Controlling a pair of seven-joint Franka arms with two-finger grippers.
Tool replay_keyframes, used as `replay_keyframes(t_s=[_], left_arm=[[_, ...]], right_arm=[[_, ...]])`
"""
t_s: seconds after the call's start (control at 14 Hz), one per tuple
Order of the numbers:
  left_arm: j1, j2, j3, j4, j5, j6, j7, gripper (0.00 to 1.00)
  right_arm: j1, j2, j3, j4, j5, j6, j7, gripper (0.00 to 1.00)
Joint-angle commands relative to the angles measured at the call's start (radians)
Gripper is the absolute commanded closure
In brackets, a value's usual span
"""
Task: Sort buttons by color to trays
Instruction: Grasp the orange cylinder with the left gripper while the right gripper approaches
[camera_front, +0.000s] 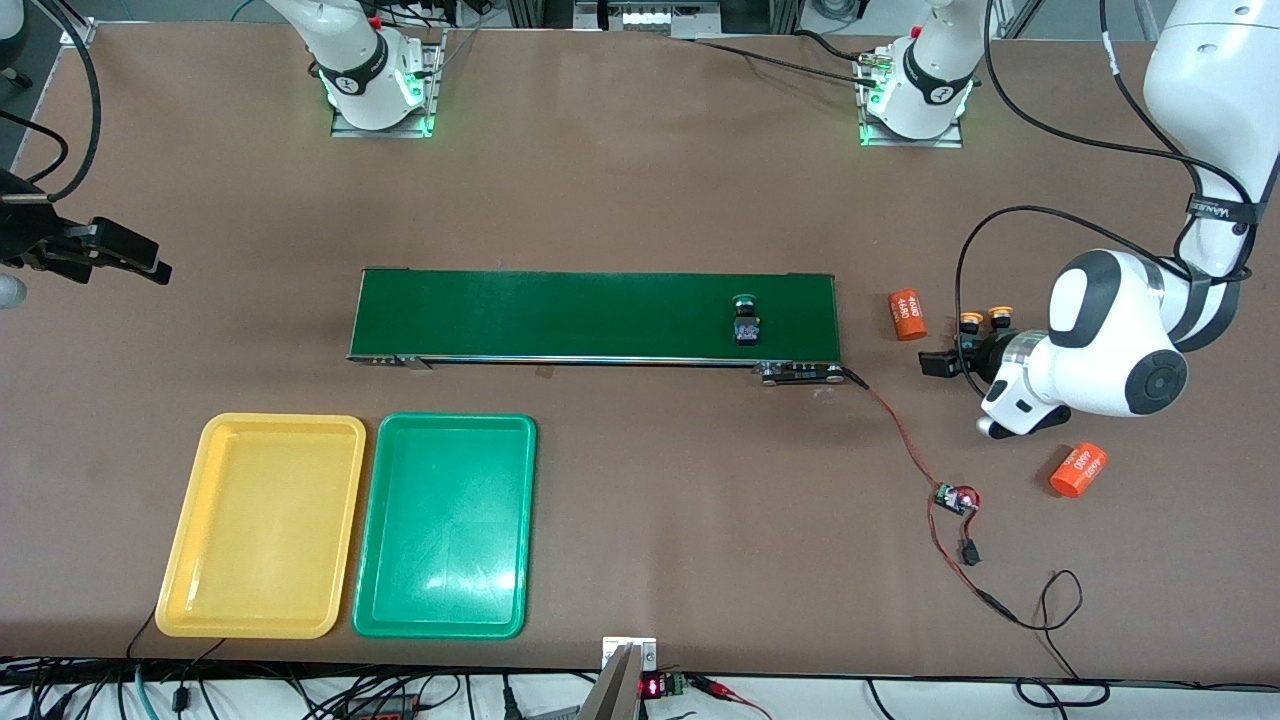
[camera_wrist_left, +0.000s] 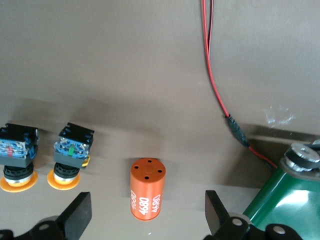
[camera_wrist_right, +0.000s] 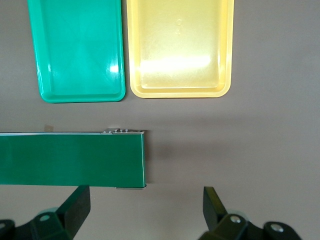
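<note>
Buttons sit on brown table; left gripper and right gripper fingers spread, empty

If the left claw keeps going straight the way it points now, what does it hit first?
Probably the orange cylinder with white print: it lies between the open left claw's fingers, though depth is unclear.

**White arms, black joints and black grippers**

Both arms have glossy white rounded shells with black bands at the joints. Their bases sit on metal plates and glow green. Black cables loop along the left arm. The left gripper and right gripper have black fingers.
</note>
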Motion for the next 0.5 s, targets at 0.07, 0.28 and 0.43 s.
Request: replay_keyframes(t_s=[0.07, 0.28, 0.43], left_arm=[[0.012, -0.065, -0.013, -0.095, 0.021, 0.04, 0.047, 0.0], [0.007, -0.126, -0.014, -0.219, 0.019, 0.135, 0.047, 0.0], [-0.005, -0.168, -0.013, -0.313, 0.018, 0.257, 0.047, 0.0]], right_arm=[[0.003, -0.004, 0.005, -0.009, -0.036, 0.008, 0.002, 0.0], [0.006, 0.001, 0.012, -0.012, -0.076, 0.008, 0.0, 0.0], [0.011, 0.03, 0.015, -0.009, -0.076, 0.008, -0.004, 0.0]])
